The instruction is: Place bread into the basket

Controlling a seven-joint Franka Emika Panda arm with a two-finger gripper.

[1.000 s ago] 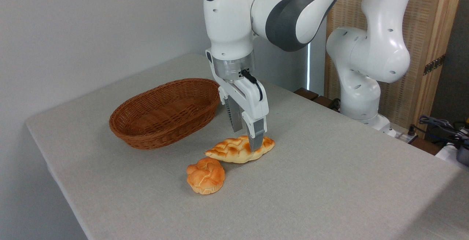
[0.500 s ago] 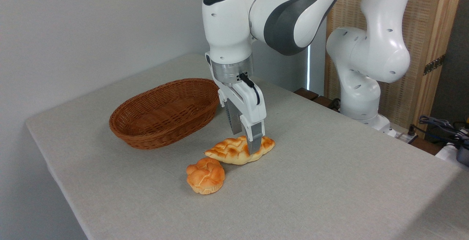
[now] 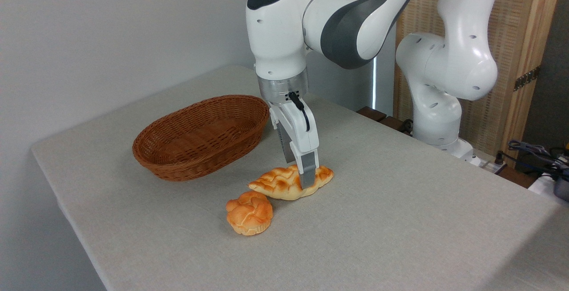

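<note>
One braided loaf [image 3: 284,182] lies on your surface [image 3: 400,220], near the empty wicker basket [image 3: 200,135] and just beside a knotted bun [image 3: 249,213]. Your end effector [image 3: 302,176] points straight down, fingers astride the loaf's right half; they are open, not pinching it.

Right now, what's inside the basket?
The basket shows only bare woven floor; nothing in it. Its near wall hides a strip of the floor. The bread lies on the table, the gripper straddling it.
</note>
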